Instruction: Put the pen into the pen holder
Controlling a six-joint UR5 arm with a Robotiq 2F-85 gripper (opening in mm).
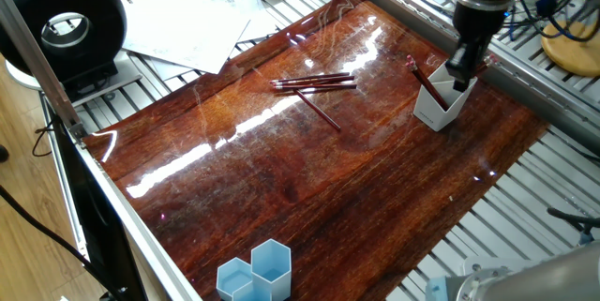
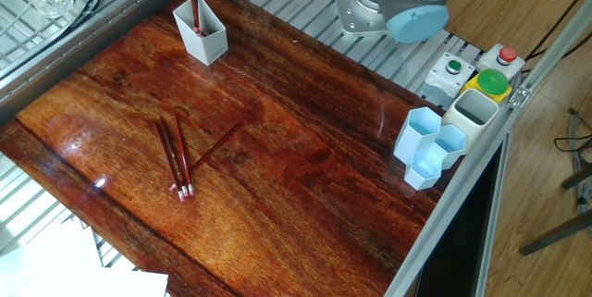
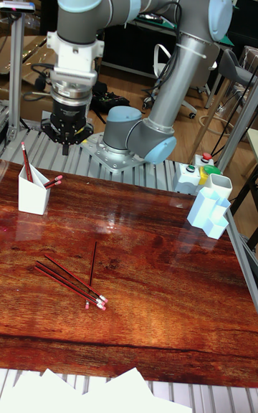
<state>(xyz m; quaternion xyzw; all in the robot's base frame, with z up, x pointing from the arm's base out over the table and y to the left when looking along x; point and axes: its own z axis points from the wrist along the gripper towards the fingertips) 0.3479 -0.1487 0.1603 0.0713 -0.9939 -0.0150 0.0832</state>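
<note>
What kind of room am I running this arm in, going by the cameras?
Most likely a robotics lab or workshop. The wooden board lies on an aluminium-profile frame; a button box with red and green buttons sits at its edge; and office chairs stand on a wood floor behind the arm.

We see three pens point(image 3: 26, 163) standing in the pen holder point(image 3: 32, 198); the gripper point(image 3: 66, 142) hangs above it, loose pens point(image 3: 70, 281) close together on the tabletop point(image 3: 158, 284).
</note>
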